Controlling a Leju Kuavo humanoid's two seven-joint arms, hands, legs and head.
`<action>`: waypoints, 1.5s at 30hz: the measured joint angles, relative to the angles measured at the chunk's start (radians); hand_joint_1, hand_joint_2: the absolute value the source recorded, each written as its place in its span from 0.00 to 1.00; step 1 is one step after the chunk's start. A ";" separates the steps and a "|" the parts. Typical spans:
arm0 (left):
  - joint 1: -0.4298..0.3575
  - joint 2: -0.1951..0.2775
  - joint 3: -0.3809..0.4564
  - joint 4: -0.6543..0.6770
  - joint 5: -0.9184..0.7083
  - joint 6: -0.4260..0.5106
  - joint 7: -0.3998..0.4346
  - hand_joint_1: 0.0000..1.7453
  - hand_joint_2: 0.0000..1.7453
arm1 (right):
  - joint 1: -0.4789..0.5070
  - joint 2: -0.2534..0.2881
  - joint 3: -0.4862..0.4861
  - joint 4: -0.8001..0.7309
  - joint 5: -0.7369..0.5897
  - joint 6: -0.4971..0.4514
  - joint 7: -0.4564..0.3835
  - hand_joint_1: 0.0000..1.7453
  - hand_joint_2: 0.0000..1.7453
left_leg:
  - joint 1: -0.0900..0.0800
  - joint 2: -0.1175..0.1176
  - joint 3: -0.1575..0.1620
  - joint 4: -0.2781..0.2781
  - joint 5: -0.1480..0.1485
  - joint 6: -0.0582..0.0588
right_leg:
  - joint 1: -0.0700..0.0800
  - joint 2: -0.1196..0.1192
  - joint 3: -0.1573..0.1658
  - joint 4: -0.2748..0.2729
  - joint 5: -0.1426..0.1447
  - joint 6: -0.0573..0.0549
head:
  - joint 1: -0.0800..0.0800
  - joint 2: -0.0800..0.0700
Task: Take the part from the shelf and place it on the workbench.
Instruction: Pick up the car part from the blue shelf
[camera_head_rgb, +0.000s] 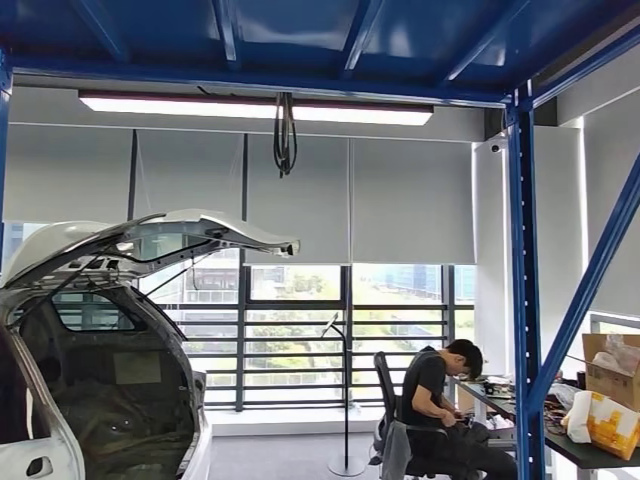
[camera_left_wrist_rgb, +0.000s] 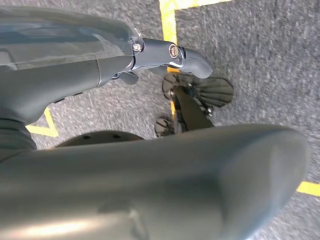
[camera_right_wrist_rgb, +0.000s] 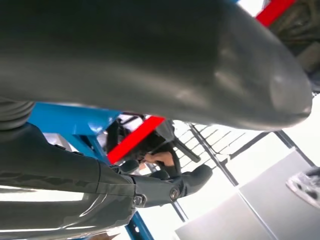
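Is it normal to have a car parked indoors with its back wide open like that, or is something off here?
It is the one thing that stands out: a white car sits indoors with its tailgate raised, showing a stripped, bare-looking interior. Nothing looks spilled or broken. A person works seated at a cluttered desk nearby.

Left robot hand (camera_left_wrist_rgb: 158, 150), right robot hand (camera_right_wrist_rgb: 151, 100): empty, fingers extended.

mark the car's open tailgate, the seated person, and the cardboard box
open tailgate (camera_head_rgb: 189, 233): head view, middle of the raised white panel.
seated person (camera_head_rgb: 428, 392): head view, back of the dark shirt.
cardboard box (camera_head_rgb: 610, 381): head view, its brown front face.
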 joint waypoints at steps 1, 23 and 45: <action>0.000 0.000 0.000 0.000 0.000 0.000 0.000 0.00 0.00 | -0.002 -0.007 0.002 0.006 0.014 0.001 0.004 0.00 0.25 | -0.001 -0.001 0.002 -0.008 -0.003 0.002 | 0.001 0.000 0.000 0.000 -0.002 0.001 | 0.000 0.000; -0.004 0.002 -0.012 0.001 -0.019 -0.006 0.003 0.00 0.00 | -0.201 -0.103 0.213 0.370 0.170 0.116 0.068 0.00 1.00 | -0.002 -0.004 0.004 -0.011 -0.011 0.015 | 0.002 -0.004 0.008 -0.016 -0.001 0.014 | -0.001 0.000; -0.006 0.002 -0.021 0.002 -0.022 -0.010 -0.003 0.00 0.00 | -0.281 0.026 0.430 0.572 0.413 -0.063 0.187 0.00 1.00 | -0.001 -0.004 0.004 -0.012 -0.011 0.015 | 0.002 -0.003 0.007 -0.016 -0.002 0.013 | -0.001 0.000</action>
